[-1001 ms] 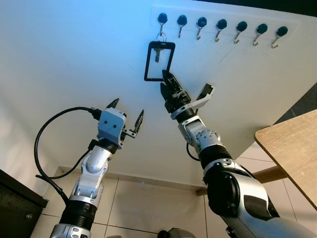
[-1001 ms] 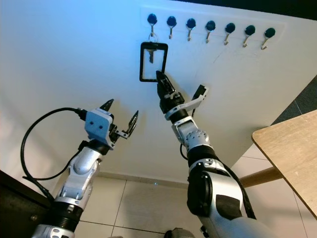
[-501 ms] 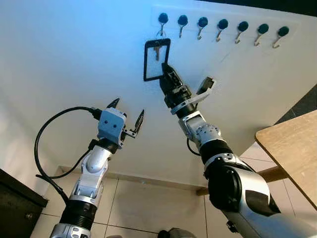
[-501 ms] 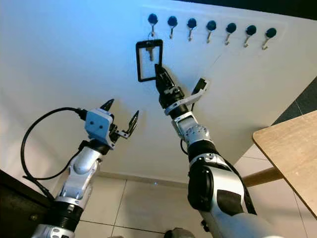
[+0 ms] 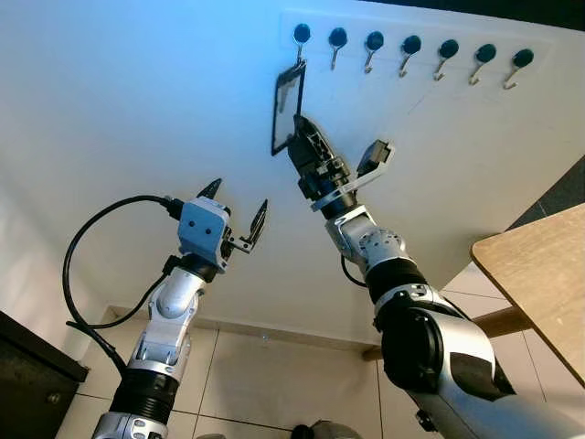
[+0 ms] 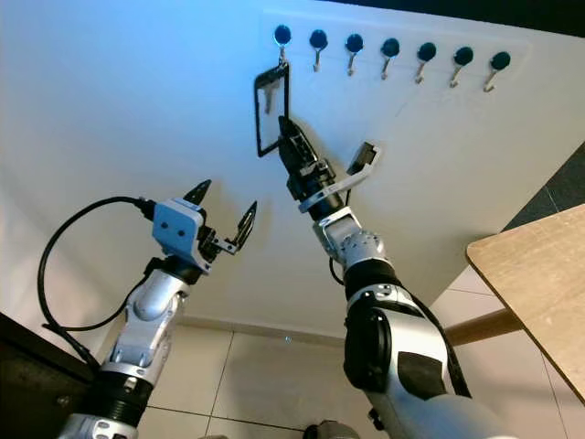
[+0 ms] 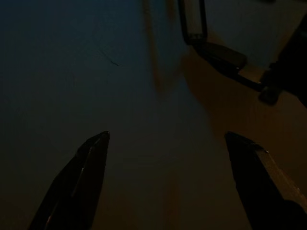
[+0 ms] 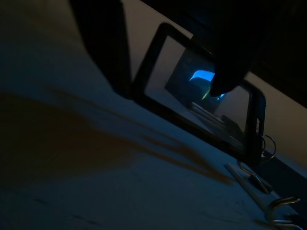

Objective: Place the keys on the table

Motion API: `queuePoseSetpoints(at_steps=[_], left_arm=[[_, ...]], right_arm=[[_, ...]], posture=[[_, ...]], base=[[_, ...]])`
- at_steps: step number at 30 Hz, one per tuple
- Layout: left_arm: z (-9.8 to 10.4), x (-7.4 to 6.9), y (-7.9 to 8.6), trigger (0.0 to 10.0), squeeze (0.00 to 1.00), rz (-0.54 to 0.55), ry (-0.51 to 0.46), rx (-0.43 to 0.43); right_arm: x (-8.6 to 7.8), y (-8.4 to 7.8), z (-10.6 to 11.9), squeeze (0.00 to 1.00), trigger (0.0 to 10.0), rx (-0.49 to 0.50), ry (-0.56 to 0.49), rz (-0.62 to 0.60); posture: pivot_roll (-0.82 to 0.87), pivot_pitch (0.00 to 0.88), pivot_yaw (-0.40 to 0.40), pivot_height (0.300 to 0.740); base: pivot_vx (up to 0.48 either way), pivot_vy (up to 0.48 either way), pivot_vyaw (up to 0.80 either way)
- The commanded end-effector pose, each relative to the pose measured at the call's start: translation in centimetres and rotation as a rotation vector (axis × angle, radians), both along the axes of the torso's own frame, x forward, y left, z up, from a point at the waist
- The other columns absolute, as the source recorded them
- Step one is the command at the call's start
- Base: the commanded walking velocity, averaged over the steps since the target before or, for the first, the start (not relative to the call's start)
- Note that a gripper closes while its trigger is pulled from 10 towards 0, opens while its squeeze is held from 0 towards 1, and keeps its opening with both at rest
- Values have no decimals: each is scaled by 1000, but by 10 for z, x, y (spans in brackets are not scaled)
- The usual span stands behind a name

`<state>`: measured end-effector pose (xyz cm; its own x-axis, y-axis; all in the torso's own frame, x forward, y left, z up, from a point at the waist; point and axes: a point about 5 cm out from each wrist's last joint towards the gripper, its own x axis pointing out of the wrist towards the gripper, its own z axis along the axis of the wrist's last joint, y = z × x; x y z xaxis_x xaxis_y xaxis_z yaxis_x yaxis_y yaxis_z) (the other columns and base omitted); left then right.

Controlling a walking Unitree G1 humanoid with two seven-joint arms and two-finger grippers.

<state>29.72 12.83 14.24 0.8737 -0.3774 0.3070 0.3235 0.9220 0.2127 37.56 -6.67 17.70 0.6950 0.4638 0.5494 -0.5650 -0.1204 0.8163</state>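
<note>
The keys hang from the leftmost wall hook point(image 5: 300, 35): a metal key point(image 8: 253, 180) on a ring with a black rectangular tag point(image 5: 287, 108), now turned nearly edge-on. My right gripper point(image 5: 340, 137) is raised to the wall and open. One of its fingers point(image 5: 306, 139) lies against the tag's lower part, while the other is close beside it. In the right wrist view the tag point(image 8: 201, 103) is close ahead. My left gripper point(image 5: 238, 197) is open and holds nothing, lower and to the left, apart from the keys.
A row of several black-knobbed hooks point(image 5: 411, 46) runs along the white wall. A wooden table point(image 5: 539, 274) juts in at the right edge. A dark cabinet point(image 5: 27, 375) stands at the lower left. Tiled floor point(image 5: 274, 384) lies below.
My right gripper has pushed up and left against the tag. The tag has swung from face-on to nearly edge-on. The left arm has not moved.
</note>
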Motion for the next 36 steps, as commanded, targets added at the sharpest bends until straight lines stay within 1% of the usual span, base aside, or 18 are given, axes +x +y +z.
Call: queuePoseSetpoints(at_steps=[1, 2, 3, 10, 12, 17, 18, 20, 24, 26, 28, 31, 36], left_arm=[[0, -1, -4, 10000, 0, -14, -3, -10], [0, -1, -4, 10000, 0, -16, -2, -10], [0, -1, -4, 10000, 0, -17, -2, -11], [0, 0, -4, 10000, 0, -19, -1, -7], [0, 0, -4, 10000, 0, -16, -3, -6], [0, 0, -4, 10000, 0, -14, -3, -3], [0, 0, -4, 10000, 0, -13, -3, -1], [0, 1, -4, 10000, 0, -12, -3, 0], [0, 0, -5, 10000, 0, -11, -4, 0], [0, 0, -5, 10000, 0, -10, -4, -2], [0, 0, -5, 10000, 0, -9, -4, -2], [0, 1, -5, 10000, 0, -8, -4, -3], [0, 0, -5, 10000, 0, -5, -5, -4]], right_arm=[[-2, -4, -4, 0, 2471, 19, 4, -9], [-2, -5, -6, 0, 353, 23, 7, -10], [-3, -6, -7, 0, 0, 26, 9, -11], [-4, -10, -9, 0, 0, 45, 16, -19], [-4, -11, -10, 0, 0, 70, 18, -24], [-4, -14, -10, 0, 0, 84, 14, -25], [-5, -15, -7, 0, 0, 117, -5, -17], [-6, -17, -4, 0, 0, 150, -21, -10], [-8, -19, 0, 0, 0, 190, -58, 13], [-9, -19, 4, 0, 0, 204, -93, 31], [-10, -20, 5, 0, 0, 206, -100, 34], [-11, -22, 13, 0, 0, 251, -144, 51], [-16, -19, 24, 0, 0, 268, -211, 106]], posture=[[90, 69, -61, 740], [88, 70, -59, 740], [88, 70, -59, 740], [86, 70, -57, 740], [86, 71, -56, 740], [86, 72, -56, 740], [87, 72, -56, 740], [87, 71, -55, 740], [87, 71, -55, 740], [84, 71, -55, 740], [84, 71, -55, 740], [79, 74, -53, 740], [78, 75, -53, 740]], base=[[0, 0, 0], [0, 0, 0], [0, 0, 0], [0, 0, 0], [0, 0, 0], [0, 0, 0], [0, 0, 0], [0, 0, 0], [0, 0, 0], [0, 0, 0], [0, 0, 0], [0, 0, 0], [0, 0, 0]])
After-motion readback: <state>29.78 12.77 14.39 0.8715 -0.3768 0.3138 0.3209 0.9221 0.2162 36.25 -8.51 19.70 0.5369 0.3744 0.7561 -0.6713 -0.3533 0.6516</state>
